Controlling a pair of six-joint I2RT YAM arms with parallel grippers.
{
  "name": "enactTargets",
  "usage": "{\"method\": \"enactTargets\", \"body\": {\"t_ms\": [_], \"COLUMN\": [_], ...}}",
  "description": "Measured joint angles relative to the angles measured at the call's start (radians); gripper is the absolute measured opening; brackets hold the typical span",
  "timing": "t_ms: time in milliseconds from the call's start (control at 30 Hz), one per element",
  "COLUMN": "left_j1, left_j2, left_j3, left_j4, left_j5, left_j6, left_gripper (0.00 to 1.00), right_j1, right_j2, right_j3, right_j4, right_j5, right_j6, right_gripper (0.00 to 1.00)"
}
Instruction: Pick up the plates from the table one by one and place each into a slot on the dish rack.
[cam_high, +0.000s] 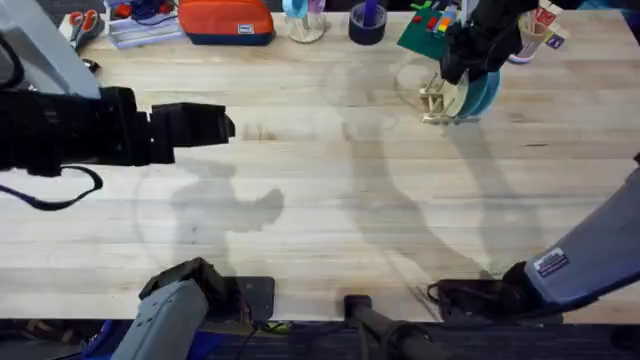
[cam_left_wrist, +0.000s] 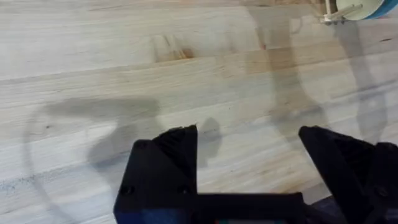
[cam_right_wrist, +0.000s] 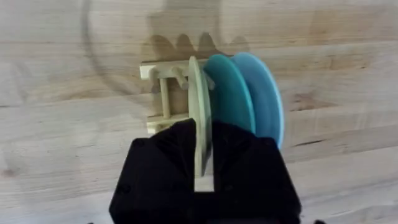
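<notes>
The dish rack (cam_high: 434, 101) stands at the far right of the table (cam_high: 320, 190). In the right wrist view a cream plate (cam_right_wrist: 198, 99) stands upright in a slot of the rack (cam_right_wrist: 163, 93). Two teal-blue plates (cam_right_wrist: 227, 93) (cam_right_wrist: 264, 96) stand on edge beside it. My right gripper (cam_right_wrist: 204, 155) is opening around the cream plate's rim, and from overhead it hangs over the rack (cam_high: 462, 60). My left gripper (cam_high: 215, 125) hovers open over bare wood at the left (cam_left_wrist: 249, 149), holding nothing. The rack's end (cam_left_wrist: 339, 12) shows far off in the left wrist view.
Along the table's far edge lie an orange case (cam_high: 225, 20), a clear bin (cam_high: 140, 28), a glass (cam_high: 305, 22), a dark round holder (cam_high: 367, 24) and a green toy baseplate (cam_high: 425, 35). A cup (cam_high: 530, 38) stands just right of the rack.
</notes>
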Motion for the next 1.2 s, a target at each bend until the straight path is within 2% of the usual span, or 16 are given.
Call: {"method": "enactTargets", "body": {"t_ms": [333, 633, 800, 1200], "left_j1": [0.0, 0.0, 0.0, 0.0], "left_j2": [0.0, 0.0, 0.0, 0.0], "left_j3": [0.0, 0.0, 0.0, 0.0], "left_j4": [0.0, 0.0, 0.0, 0.0], "left_j5": [0.0, 0.0, 0.0, 0.0], "left_j6": [0.0, 0.0, 0.0, 0.0], "left_gripper": [0.994, 0.994, 0.994, 0.994], "right_j1": [0.0, 0.0, 0.0, 0.0], "right_j2": [0.0, 0.0, -0.003, -0.14], "right_j3": [0.008, 0.116, 0.139, 0.145], "right_j4": [-0.032, -0.092, -0.119, -0.162], "right_j5": [0.0, 0.0, 0.001, 0.001], "right_j6": [0.0, 0.0, 0.0, 0.0], "right_gripper": [0.199, 0.227, 0.229, 0.253]}}
